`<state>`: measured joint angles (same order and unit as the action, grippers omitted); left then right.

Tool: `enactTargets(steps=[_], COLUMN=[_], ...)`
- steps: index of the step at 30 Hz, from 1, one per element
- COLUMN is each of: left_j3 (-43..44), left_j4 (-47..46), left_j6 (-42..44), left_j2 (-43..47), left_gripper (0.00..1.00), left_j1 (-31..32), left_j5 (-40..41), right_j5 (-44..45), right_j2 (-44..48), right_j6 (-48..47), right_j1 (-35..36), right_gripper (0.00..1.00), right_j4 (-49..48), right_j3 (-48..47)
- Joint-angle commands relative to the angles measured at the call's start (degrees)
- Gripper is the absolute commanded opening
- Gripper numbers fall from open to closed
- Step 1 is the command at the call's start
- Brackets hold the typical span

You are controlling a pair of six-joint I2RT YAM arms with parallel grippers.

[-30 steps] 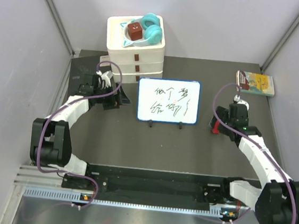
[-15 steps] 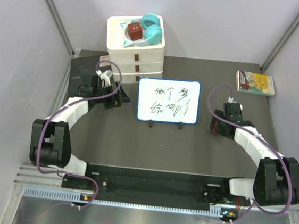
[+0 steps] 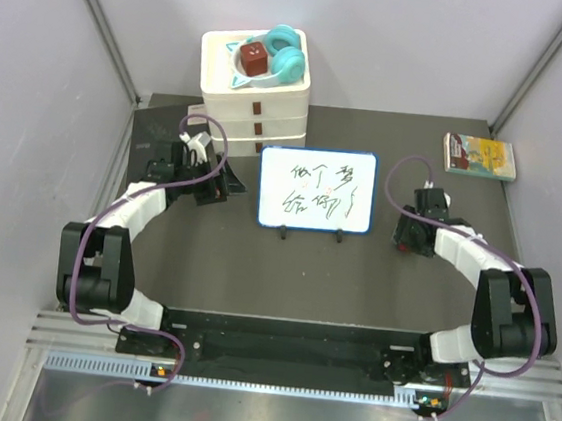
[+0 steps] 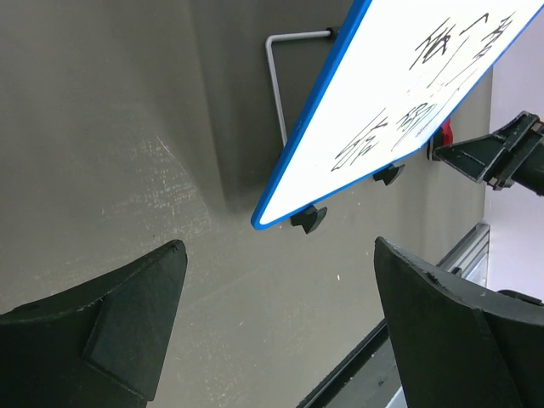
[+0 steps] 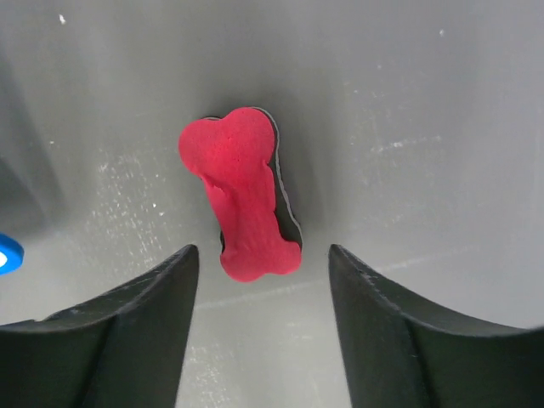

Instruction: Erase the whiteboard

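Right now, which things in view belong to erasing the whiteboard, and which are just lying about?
For the job: whiteboard, scribbled on; red bone-shaped eraser, on the table between the fingers of the closing right gripper.

Lying about: white drawer box, teal headphones and red cube on it, dark notebook, yellow book.

A: Left gripper [image 4: 276,255]?
B: Both dark fingers [image 4: 110,331] at the bottom edge, spread wide, nothing between them but bare table [image 4: 110,127].
A: Whiteboard [image 4: 399,93]?
B: Upper right, tilted, blue frame, black scribbles [image 4: 374,136] on the face. Two black feet [image 4: 308,219] on the table, grey wire stand [image 4: 276,85] behind. It sits beyond the fingers, not touching them.
A: Anything else?
B: Right arm [image 4: 510,157], black, at the right edge past the board, with a red bit [image 4: 446,134] just beside it. Metal rail [image 4: 463,255] lower right.
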<state>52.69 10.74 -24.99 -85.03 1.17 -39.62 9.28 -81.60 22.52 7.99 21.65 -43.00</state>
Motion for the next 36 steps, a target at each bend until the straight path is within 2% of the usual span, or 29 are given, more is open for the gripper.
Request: enactTargets(steps=[1, 5, 6, 7, 11, 13, 19, 20, 21, 22, 23, 25, 27, 28, 29, 31, 34, 36], left_j3=[1.2, 1.2, 1.1, 1.1, 1.4, 2.2, 2.1, 1.5, 0.4, -1.5, -6.4, -12.4, -21.0, -23.7, -28.1, -31.3, -34.1, -35.6], left_j4=[-0.9, -0.9, -0.9, -0.8, 1.3, 2.8, 2.6, 2.9, 1.7, -0.3, -3.2, -15.9, -23.7, -32.5, -36.1, -44.8, -49.7, -57.3], left_j6=[0.2, 0.2, 0.2, 0.3, 1.3, 2.0, 2.4, 2.1, 1.1, -2.9, -5.1, -12.1, -16.3, -19.8, -21.1, -23.1, -22.5, -23.3], left_j2=[-0.7, -1.0, -1.1, -1.1, -2.5, -3.7, -6.9, -6.3, -5.7, -4.7, -2.2, 0.6, 4.6, 6.5, 7.2, 7.5, 4.9, 2.9], left_gripper=[0.95, 0.95, 0.95, 0.96, 0.95, 0.95, 0.91, 0.89, 0.89, 0.89, 0.89, 0.89, 0.9, 0.9, 0.9, 0.9, 0.9, 0.9], left_j1=[-0.4, -0.6, -0.6, -0.6, -0.7, -0.7, -0.7, -0.7, -0.7, -0.7, -0.7, -2.3, -2.5, -2.4, -2.5, -2.4, -2.4, -2.4], left_j5=[-0.6, -1.3, -1.3, -1.3, -0.3, -0.1, -7.0, -6.0, -1.6, 0.1, 1.2, 0.8, 0.9, 0.8, 0.8, 0.1, -1.7, -3.4], right_j5=[0.2, 1.9, 2.2, 3.1, 2.7, 2.8, 0.3, -0.1, -0.6, -1.3, -1.6, -3.7, -5.1, -5.8, -6.1, -7.2, -9.0, -11.9], right_j2=[-1.5, -4.2, -4.7, -5.1, -6.8, -7.3, -4.1, -3.2, -2.6, -1.2, -0.7, 1.6, 3.4, 4.3, 6.2, 7.8, 10.9, 12.9], right_j6=[0.7, 1.5, 1.7, 2.1, 2.9, 2.8, 3.3, 3.3, 3.2, 3.3, 3.4, 3.1, 2.7, 2.2, 2.0, 1.5, 1.6, 2.0], right_j1=[-0.4, -0.4, -0.4, -0.4, -0.4, -0.4, -0.4, -0.4, -0.4, -0.4, -0.4, -0.4, -0.4, -0.4, -0.4, -0.4, -0.4, -0.3], right_gripper=[0.58, 0.53, 0.36, 0.25, 0.0, 0.0, 0.0, 0.0, 0.0, 0.0, 0.0, 0.0, 0.0, 0.0, 0.0, 0.0, 0.0, 0.0], right_j4=[-2.8, -2.4, -2.2, -2.0, -1.8, -1.7, -2.5, -2.8, -3.5, -3.5, -3.4, -3.5, -3.5, -3.5, -3.5, -3.5, -3.4, -3.5], right_j3=[-3.2, -4.4, -4.5, -4.8, -5.1, -5.3, -3.6, -3.3, -2.7, -2.6, -2.6, -2.1, -1.2, -0.9, -0.5, 0.3, 1.0, 1.6])
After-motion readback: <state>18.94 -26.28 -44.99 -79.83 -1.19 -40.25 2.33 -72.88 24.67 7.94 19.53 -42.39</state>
